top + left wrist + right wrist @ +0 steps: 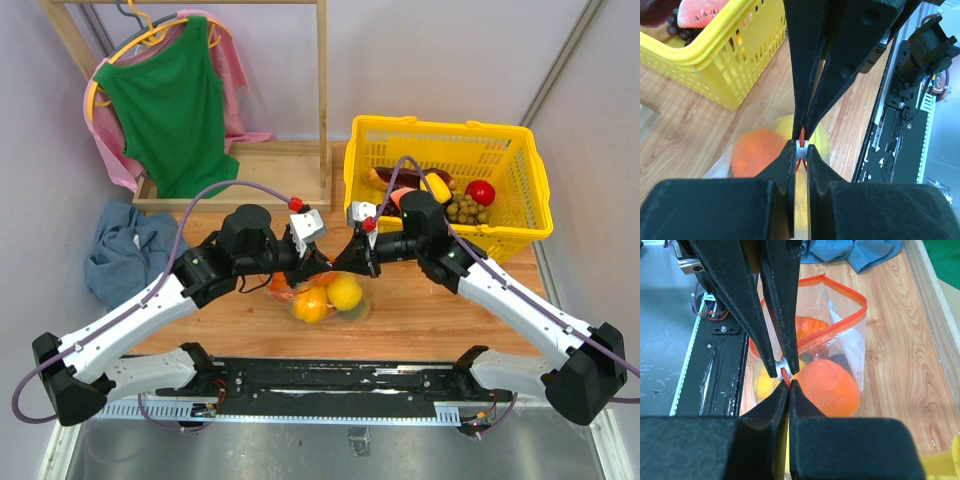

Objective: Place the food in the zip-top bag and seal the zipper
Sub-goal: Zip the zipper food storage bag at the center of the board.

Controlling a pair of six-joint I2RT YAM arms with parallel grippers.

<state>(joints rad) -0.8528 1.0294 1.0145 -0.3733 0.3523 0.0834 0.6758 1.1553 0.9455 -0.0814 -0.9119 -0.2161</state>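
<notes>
Zip-top bag (325, 305) lies on the tabletop (420, 322) between the two arms, near the yellow basket (448, 130) but apart from it. Inside the bag: orange fruit (829, 386), yellow fruit (345, 292), small pumpkin-like piece (807, 327). Zipper (842, 320) gapes along its far stretch. Left claw (800, 154) is nipped tight on the zipper at a small grey slider (800, 146). Right claw (786, 384) is pinched closed on the orange-red strip, tip to tip with the left. More toy food sits in the basket.
</notes>
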